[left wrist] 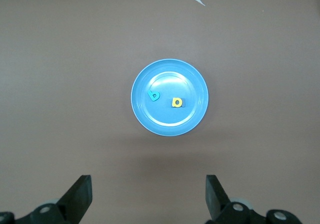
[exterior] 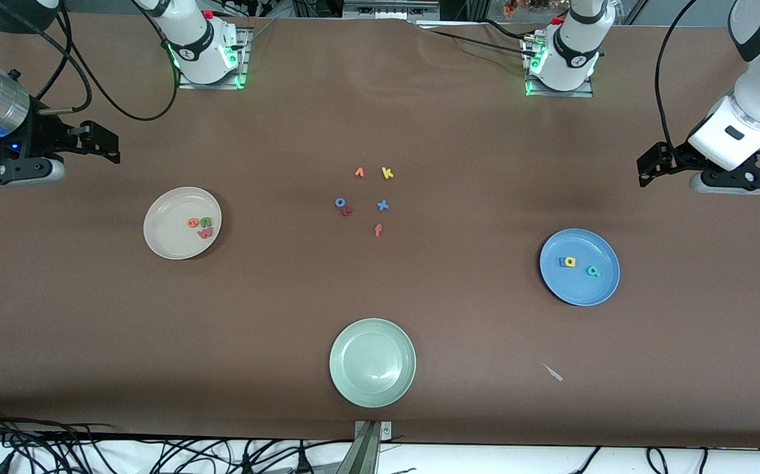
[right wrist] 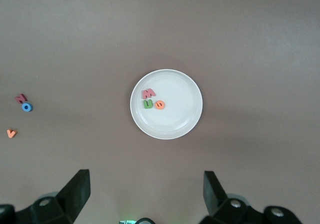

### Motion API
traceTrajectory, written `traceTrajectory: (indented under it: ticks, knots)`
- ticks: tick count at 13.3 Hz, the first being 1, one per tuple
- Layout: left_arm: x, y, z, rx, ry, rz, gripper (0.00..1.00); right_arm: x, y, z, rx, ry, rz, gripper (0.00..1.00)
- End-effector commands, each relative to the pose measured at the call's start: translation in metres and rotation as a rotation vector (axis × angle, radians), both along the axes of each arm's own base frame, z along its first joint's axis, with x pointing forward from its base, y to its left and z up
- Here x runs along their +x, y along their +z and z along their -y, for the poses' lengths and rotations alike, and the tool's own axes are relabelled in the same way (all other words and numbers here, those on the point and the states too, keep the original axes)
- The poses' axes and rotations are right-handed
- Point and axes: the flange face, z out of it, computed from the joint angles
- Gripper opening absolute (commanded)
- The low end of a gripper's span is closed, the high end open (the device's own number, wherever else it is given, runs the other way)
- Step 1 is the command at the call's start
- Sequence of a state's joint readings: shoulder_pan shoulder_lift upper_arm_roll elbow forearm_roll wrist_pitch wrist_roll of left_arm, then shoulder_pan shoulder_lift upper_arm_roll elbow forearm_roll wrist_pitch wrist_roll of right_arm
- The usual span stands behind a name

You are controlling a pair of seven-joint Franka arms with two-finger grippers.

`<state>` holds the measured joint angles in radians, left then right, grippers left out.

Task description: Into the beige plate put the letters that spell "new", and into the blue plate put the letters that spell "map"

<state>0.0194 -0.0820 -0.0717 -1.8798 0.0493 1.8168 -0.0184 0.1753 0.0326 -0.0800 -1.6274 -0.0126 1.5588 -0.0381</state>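
Nearest the front camera sits a pale green plate (exterior: 372, 362), holding nothing — a letter dropped there by mistake would be one risk, though no letter looks bound for it now. Farther from the camera, toward the left arm's end of the table, the blue plate (exterior: 579, 266) holds the yellow "a" (exterior: 570, 262) touching the periwinkle "m" (exterior: 562, 262), with the teal "p" (exterior: 593, 270) just beside them. Toward the right arm's end, the beige plate (exterior: 182, 222) holds the orange "e" (exterior: 193, 222), green "n" (exterior: 205, 222) and salmon-red "w" (exterior: 204, 232), clustered together. Both words appear sorted, so the likeliest slip is a needless reach that nudges a plate or picks from the leftover letters (exterior: 367, 199) at the table's centre — the yellow "k" or salmon "f" resemble task letters. Farthest back, the left gripper (exterior: 719, 172) waits over bare table near its end, jaws spread wide and holding nothing; the right gripper (exterior: 57, 155) waits likewise over its own end.
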Motion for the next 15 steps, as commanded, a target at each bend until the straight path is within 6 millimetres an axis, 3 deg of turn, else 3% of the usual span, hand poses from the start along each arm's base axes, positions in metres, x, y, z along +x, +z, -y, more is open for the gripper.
traceTrajectory:
  ticks: [1,3,5,15]
  knots:
    - [-0.008,0.025,0.002,-0.03,-0.007,-0.036,1.0,-0.003,0.002,0.0,0.014,-0.015,-0.006,1.0]
    - [-0.001,0.031,0.02,-0.019,-0.042,-0.041,1.0,-0.003,0.001,0.001,0.014,-0.017,-0.009,1.0]
    - [0.002,0.03,0.006,-0.036,-0.021,-0.035,1.0,-0.005,0.001,-0.001,0.012,-0.011,-0.021,1.0]
    - [0.009,0.018,0.013,-0.055,-0.012,-0.036,1.0,-0.003,0.001,0.003,0.01,-0.015,-0.018,1.0]
